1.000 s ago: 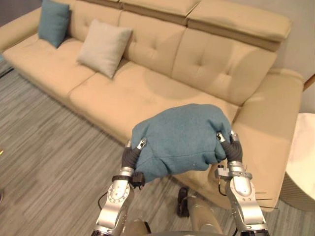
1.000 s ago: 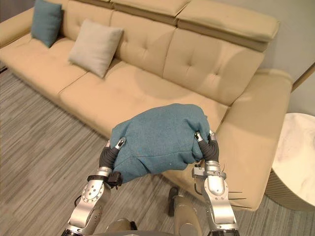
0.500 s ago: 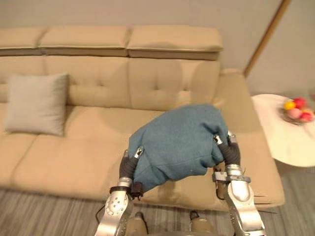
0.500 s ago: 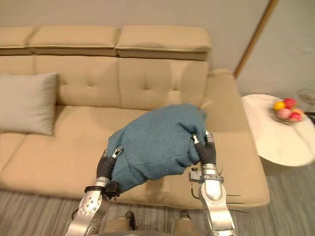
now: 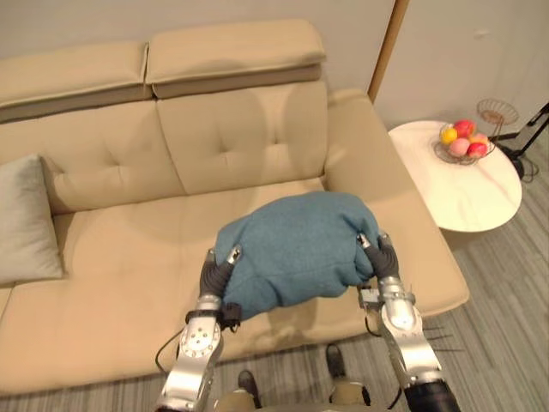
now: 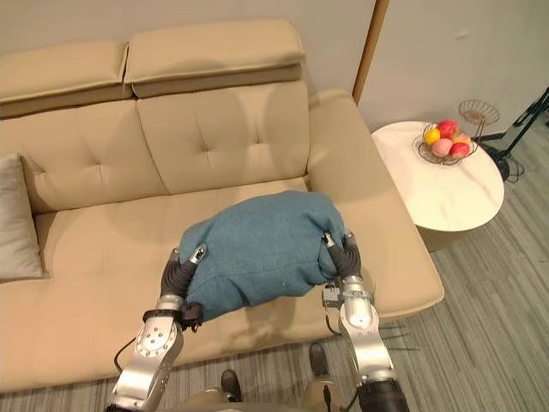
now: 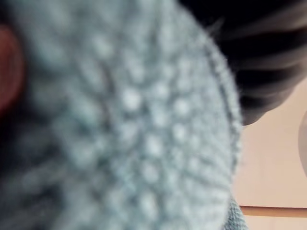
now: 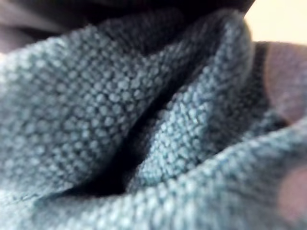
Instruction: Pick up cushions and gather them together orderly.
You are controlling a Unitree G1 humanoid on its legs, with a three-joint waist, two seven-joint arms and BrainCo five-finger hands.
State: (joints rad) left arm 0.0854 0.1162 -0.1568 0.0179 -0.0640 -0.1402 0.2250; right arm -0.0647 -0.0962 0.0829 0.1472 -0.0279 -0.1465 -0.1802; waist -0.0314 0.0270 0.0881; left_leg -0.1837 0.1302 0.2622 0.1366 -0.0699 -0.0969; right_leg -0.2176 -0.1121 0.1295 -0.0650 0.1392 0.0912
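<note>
Two hands, the left hand (image 5: 219, 269) and the right hand (image 5: 378, 258), each clenched one end of the blue cushion (image 5: 296, 245) above the sofa (image 5: 129, 279) seat; even grip pressure and a level carry toward the grey cushion (image 5: 24, 219) appeared advisable.

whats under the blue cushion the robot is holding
The blue cushion is held over the beige sofa seat, gripped at its ends by the left hand and right hand. The seat patch directly beneath it and whatever of the hands reaches below it are covered.
</note>
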